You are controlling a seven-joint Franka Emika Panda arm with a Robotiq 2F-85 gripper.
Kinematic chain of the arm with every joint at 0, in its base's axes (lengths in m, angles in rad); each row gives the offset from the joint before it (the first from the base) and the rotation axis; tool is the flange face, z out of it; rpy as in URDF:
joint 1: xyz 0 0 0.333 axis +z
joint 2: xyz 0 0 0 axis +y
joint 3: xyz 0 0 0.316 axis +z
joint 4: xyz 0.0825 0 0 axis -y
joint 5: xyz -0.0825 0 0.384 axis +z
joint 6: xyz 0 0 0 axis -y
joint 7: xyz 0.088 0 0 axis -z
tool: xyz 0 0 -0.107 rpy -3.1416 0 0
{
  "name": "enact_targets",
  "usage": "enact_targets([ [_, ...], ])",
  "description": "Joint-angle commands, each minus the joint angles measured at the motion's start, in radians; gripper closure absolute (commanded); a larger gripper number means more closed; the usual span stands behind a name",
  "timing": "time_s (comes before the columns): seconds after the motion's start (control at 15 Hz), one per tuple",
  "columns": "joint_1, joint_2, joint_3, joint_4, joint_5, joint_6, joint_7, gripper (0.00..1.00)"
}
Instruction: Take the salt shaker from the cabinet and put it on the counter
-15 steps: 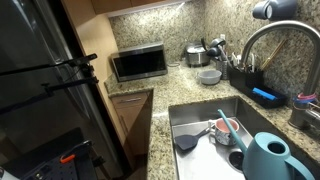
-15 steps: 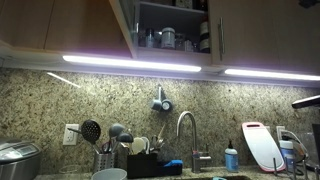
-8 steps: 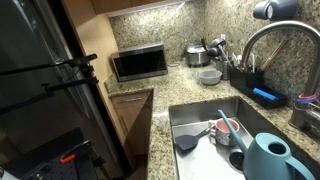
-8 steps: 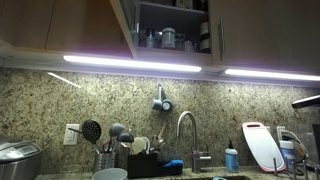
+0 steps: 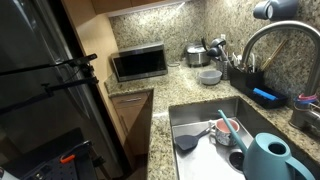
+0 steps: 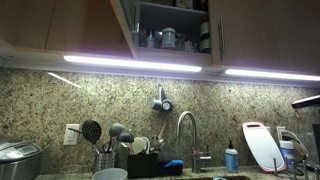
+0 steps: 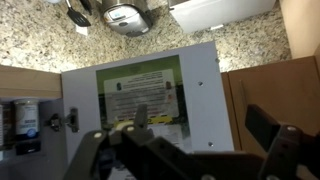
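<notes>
The cabinet (image 6: 165, 30) stands open above the counter (image 5: 160, 115), with several small jars and bottles (image 6: 168, 39) on its shelf; I cannot tell which one is the salt shaker. In the wrist view my gripper (image 7: 200, 120) is open and empty, facing the inside of the white cabinet door (image 7: 195, 90), which has a printed sheet (image 7: 140, 95) taped to it. A blue-labelled container (image 7: 25, 118) shows in the cabinet opening at the left edge. The gripper does not show in either exterior view.
On the counter stand a microwave (image 5: 138, 63), a rice cooker (image 5: 196, 55), a white bowl (image 5: 209, 76) and a utensil holder (image 6: 105, 158). The steel sink (image 5: 205, 125) holds dishes, with a faucet (image 6: 185, 135), a teal watering can (image 5: 270, 158) and a cutting board (image 6: 257, 145) nearby.
</notes>
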Motion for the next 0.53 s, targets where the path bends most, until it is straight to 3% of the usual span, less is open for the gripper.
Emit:
enact_targets([
  [0.0,-0.055,0.086,0.01,0.058,-0.024,0.091,0.07,0.0],
  [0.13,-0.044,0.112,-0.008,0.083,-0.032,0.099,0.053,0.0],
  [0.2,-0.022,0.117,-0.026,0.105,-0.037,0.028,0.027,0.0],
  [0.27,-0.034,0.079,-0.013,0.047,-0.032,0.077,0.042,0.0],
  [0.47,-0.032,0.085,-0.015,0.051,-0.033,0.074,0.04,0.0],
])
